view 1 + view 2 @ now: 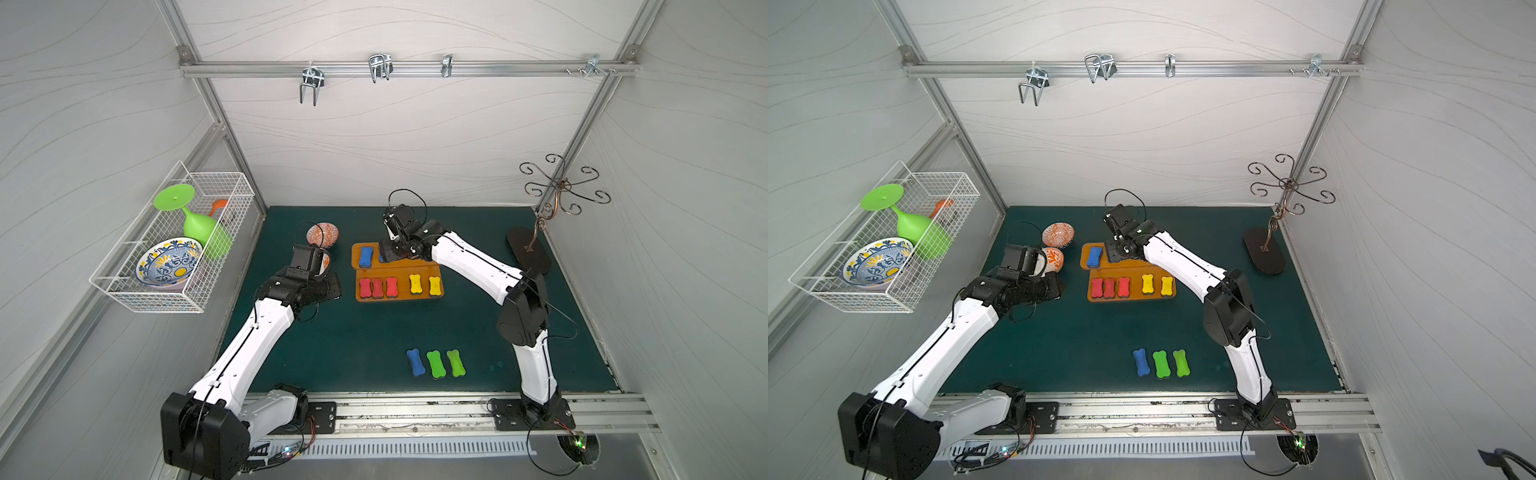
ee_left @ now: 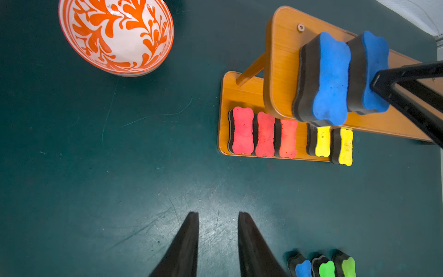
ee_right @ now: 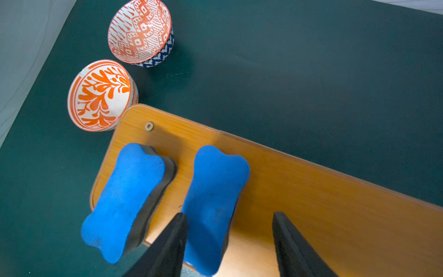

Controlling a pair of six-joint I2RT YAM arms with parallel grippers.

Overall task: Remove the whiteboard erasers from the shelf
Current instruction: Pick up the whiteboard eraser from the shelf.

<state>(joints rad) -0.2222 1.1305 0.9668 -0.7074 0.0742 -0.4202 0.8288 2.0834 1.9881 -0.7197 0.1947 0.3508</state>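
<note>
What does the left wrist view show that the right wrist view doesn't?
Only the left wrist: three red erasers and two yellow erasers on the lower board of the shelf, plus a blue eraser and two green erasers on the mat. Only the right wrist: the diamond-patterned bowl. Both: two blue erasers on its upper board and the leaf-patterned bowl.

Orange-brown wood grain is shown by the shelf (image 1: 401,291), dark green by the desk (image 1: 353,340). The blue erasers (image 1: 365,256), red erasers (image 1: 377,287), yellow erasers (image 1: 424,285) and green erasers (image 1: 445,363) are backed in black. The nearer bowl (image 3: 102,94) is painted with orange fronds on white, the farther bowl (image 3: 140,31) with orange diamonds.
</note>
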